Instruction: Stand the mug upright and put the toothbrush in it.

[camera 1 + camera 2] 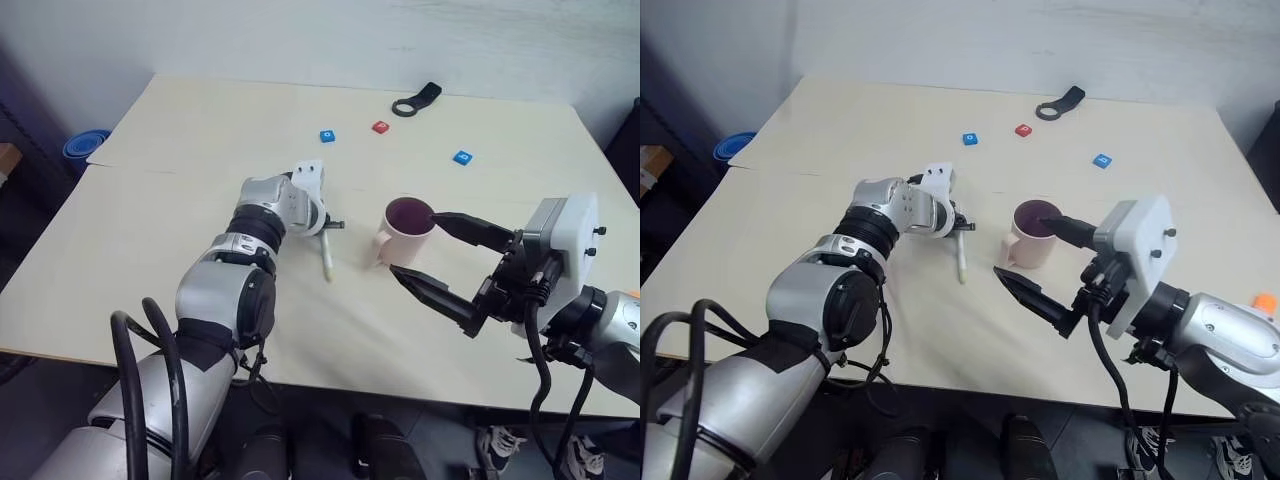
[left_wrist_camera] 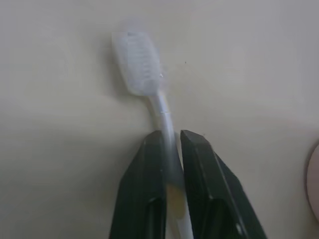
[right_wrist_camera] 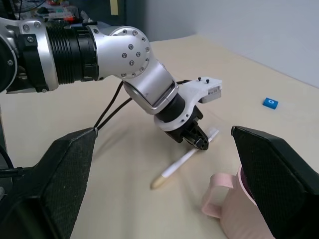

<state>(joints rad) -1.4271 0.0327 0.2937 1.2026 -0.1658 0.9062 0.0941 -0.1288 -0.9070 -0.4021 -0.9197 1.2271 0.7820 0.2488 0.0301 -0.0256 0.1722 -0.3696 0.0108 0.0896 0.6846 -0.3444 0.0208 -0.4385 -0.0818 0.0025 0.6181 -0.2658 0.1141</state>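
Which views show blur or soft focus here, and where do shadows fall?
Left wrist view: the toothbrush bristle head is soft and hazy, while the left gripper shut on its neck looks sharper. Right wrist view: the right gripper's fingers loom large and dark; the mug is cut off at the edge. Left eye view: faint shadows under the mug on the table.

Beige table point(image 1: 180, 230) — upright mug point(image 1: 405, 232), toothbrush point(image 1: 326, 258), three small blocks point(image 1: 328, 136), black tool point(image 1: 417, 101).
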